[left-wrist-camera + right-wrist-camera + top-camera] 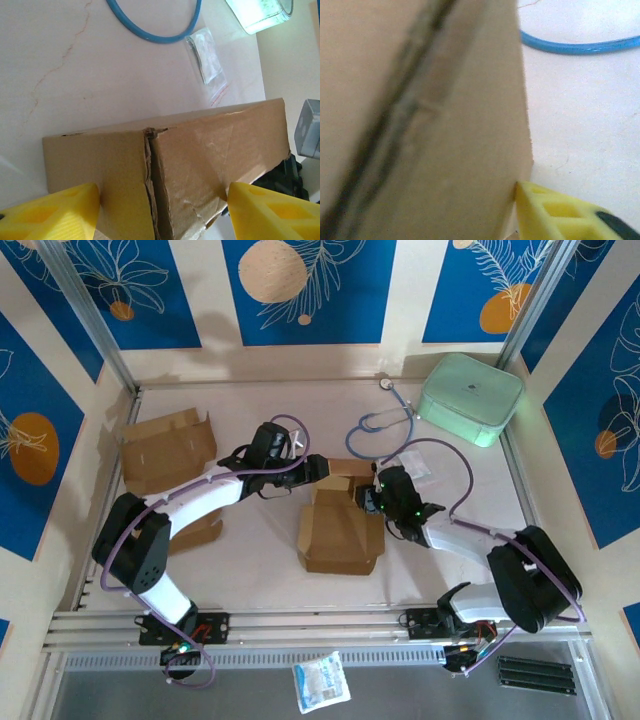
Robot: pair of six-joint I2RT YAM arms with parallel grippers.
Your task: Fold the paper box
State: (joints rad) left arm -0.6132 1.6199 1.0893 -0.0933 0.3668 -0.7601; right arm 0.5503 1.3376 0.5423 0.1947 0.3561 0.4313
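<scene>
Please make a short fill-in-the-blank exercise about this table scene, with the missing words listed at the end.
1. The box in the middle of the table is made of ____.
2. The stethoscope tubing is ____ in colour.
3. The mint green case sits in the far ____ corner of the table.
4. The fingers of the left end effector are ____ in colour.

Missing words: cardboard; blue; right; yellow

No readable text from my station.
I can make out a small dark mark on the mint case, too tiny to read.
</scene>
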